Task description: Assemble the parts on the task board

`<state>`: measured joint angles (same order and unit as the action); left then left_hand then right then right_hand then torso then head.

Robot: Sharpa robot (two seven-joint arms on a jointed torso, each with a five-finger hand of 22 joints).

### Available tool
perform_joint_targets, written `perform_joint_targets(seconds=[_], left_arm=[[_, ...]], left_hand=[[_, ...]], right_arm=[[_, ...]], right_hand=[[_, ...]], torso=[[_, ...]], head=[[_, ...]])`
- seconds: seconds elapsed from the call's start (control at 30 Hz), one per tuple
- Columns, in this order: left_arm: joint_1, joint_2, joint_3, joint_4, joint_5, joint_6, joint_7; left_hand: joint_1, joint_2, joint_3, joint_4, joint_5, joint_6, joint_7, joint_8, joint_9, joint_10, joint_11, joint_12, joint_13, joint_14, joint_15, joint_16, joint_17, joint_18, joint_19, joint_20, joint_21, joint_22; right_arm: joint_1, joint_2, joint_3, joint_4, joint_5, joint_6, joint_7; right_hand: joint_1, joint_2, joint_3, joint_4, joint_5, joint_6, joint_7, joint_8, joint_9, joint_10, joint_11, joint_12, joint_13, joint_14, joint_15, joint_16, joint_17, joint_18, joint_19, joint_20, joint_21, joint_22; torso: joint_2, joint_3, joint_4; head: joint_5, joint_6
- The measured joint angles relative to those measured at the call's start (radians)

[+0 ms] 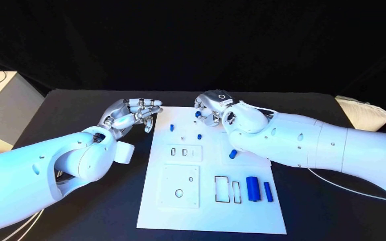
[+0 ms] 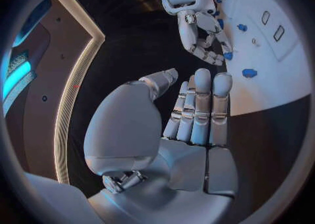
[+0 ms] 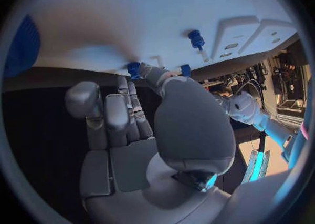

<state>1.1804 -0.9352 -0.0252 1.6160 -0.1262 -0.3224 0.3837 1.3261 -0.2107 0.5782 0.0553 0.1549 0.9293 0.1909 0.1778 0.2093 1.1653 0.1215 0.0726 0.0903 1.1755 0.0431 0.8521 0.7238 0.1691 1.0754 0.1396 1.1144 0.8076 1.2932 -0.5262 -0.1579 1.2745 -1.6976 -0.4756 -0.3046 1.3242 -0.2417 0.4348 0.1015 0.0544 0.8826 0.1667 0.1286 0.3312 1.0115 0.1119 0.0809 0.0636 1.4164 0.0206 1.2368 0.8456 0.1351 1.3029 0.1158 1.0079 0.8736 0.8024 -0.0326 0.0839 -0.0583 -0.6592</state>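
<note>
The white task board lies in the middle of the black table. My right hand is over the board's far edge, its thumb and a fingertip open around a small blue part, also seen as the blue part and the blue part. My left hand hovers just off the board's far left corner with its fingers held together, the thumb apart, and nothing in it. Small blue pegs stand on the far half of the board, and a short blue piece lies mid-right.
Two long blue bars lie near the board's front right, beside narrow rectangular slots. Raised white plates with slots and a hole sit on the board's left half. A pale box stands off the table's left edge.
</note>
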Motion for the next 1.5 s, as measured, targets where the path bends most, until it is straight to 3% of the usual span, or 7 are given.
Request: perform_joint_targets(seconds=[0.07, 0.2, 0.57, 0.83, 0.93, 1.1, 1.5], left_arm=[[0.000, 0.000, 0.000, -0.001, 0.000, 0.000, 0.000], [0.000, 0.000, 0.000, -0.004, 0.000, 0.001, 0.000], [0.000, 0.003, 0.000, -0.019, 0.000, 0.004, -0.001], [0.000, 0.008, 0.000, -0.034, 0.000, 0.010, 0.000], [0.000, 0.010, 0.000, -0.039, 0.000, 0.013, 0.001], [0.000, 0.013, 0.000, -0.043, 0.000, 0.017, 0.002], [0.000, 0.013, -0.001, -0.042, 0.000, 0.028, 0.003]], left_hand=[[0.000, 0.000, 0.000, 0.000, 0.000, 0.000, 0.000, 0.000, 0.000, 0.000, 0.000, 0.000, 0.000, 0.000, 0.000, 0.000, 0.000, 0.000, 0.000, 0.000, 0.000, 0.000], [0.000, 0.000, 0.000, 0.000, 0.000, 0.000, 0.000, 0.000, 0.000, 0.000, 0.000, 0.000, 0.000, 0.000, 0.000, 0.000, 0.001, 0.000, -0.002, 0.002, 0.000, 0.000], [0.000, 0.000, 0.000, 0.000, 0.000, -0.004, 0.004, 0.000, 0.001, -0.004, 0.004, 0.000, 0.000, 0.000, 0.000, 0.000, 0.001, 0.000, -0.015, 0.003, 0.000, -0.010], [0.000, 0.000, 0.000, 0.000, 0.000, -0.004, 0.004, 0.000, 0.001, -0.007, 0.000, 0.000, 0.000, -0.004, 0.004, 0.000, 0.001, 0.000, -0.023, 0.005, -0.005, -0.025], [0.000, 0.000, 0.000, 0.000, 0.000, -0.004, 0.004, 0.000, 0.001, -0.007, 0.000, 0.000, 0.001, -0.007, 0.000, 0.000, 0.001, 0.000, -0.027, 0.002, -0.005, -0.027], [0.000, 0.000, 0.000, 0.000, 0.000, -0.004, 0.004, 0.000, 0.002, -0.007, 0.000, 0.000, 0.001, -0.007, 0.000, 0.000, 0.001, 0.000, -0.027, 0.002, -0.005, -0.028], [0.000, 0.000, 0.000, 0.000, 0.000, -0.004, 0.004, 0.000, 0.002, -0.007, 0.000, 0.000, 0.001, -0.007, 0.000, 0.000, 0.000, 0.000, -0.027, 0.002, -0.005, -0.024]], right_arm=[[0.000, -0.008, 0.000, 0.009, 0.000, -0.007, 0.001], [0.000, -0.046, 0.000, 0.052, 0.001, -0.026, 0.003], [0.011, -0.244, 0.018, 0.233, 0.037, -0.100, 0.019], [0.031, -0.353, 0.021, 0.231, 0.178, -0.158, 0.099], [0.034, -0.370, 0.022, 0.211, 0.250, -0.151, 0.124], [0.035, -0.369, 0.022, 0.179, 0.323, -0.102, 0.139], [0.026, -0.326, 0.020, 0.132, 0.351, 0.040, 0.108]], right_hand=[[0.121, 0.008, -0.221, 0.125, 0.000, -0.050, -0.015, -0.031, -0.009, -0.087, 0.008, 0.020, 0.002, -0.014, 0.008, -0.045, -0.069, 0.006, -0.018, 0.008, -0.112, -0.109], [0.164, -0.008, -0.290, 0.194, 0.000, -0.069, -0.016, -0.041, -0.012, -0.110, 0.013, 0.033, 0.003, -0.020, 0.010, -0.064, -0.107, 0.020, -0.025, 0.008, -0.176, -0.171], [0.217, 0.043, -0.195, 0.184, 0.021, 0.032, 0.018, -0.002, 0.000, 0.001, 0.003, 0.113, 0.009, 0.002, -0.003, -0.062, -0.080, 0.020, 0.034, -0.003, -0.147, -0.120], [0.177, 0.003, -0.064, 0.187, 0.044, 0.077, 0.001, -0.014, -0.016, 0.192, -0.005, 0.152, 0.036, 0.043, -0.027, 0.049, 0.104, -0.007, 0.092, -0.024, 0.025, 0.078], [0.153, -0.021, -0.132, 0.180, 0.090, 0.053, -0.024, -0.026, -0.019, 0.261, -0.049, 0.343, 0.216, 0.050, -0.046, 0.131, 0.251, -0.039, 0.131, -0.043, 0.150, 0.222], [0.119, 0.030, -0.307, 0.188, 0.118, 0.023, -0.011, 0.003, -0.012, 0.334, -0.033, 1.228, 1.173, 0.048, -0.029, 0.287, 0.461, -0.086, 0.163, -0.027, 0.393, 0.432], [0.106, 0.043, -0.337, 0.188, 0.124, 0.019, -0.008, 0.034, -0.009, 0.451, -0.031, 1.440, 1.245, 0.048, -0.022, 0.316, 0.463, -0.106, 0.165, -0.017, 0.505, 0.435]], torso=[[0.000, 0.0000, -0.0001], [0.000, 0.0001, -0.0003], [-0.007, 0.0040, -0.0067], [-0.016, 0.0090, -0.0171], [-0.018, 0.0108, -0.0197], [-0.020, 0.0126, -0.0221], [-0.018, 0.0125, -0.0205]], head=[[0.000, 0.001], [-0.002, 0.003], [-0.013, 0.011], [-0.020, 0.014], [-0.023, 0.014], [-0.027, 0.018], [-0.030, 0.015]])
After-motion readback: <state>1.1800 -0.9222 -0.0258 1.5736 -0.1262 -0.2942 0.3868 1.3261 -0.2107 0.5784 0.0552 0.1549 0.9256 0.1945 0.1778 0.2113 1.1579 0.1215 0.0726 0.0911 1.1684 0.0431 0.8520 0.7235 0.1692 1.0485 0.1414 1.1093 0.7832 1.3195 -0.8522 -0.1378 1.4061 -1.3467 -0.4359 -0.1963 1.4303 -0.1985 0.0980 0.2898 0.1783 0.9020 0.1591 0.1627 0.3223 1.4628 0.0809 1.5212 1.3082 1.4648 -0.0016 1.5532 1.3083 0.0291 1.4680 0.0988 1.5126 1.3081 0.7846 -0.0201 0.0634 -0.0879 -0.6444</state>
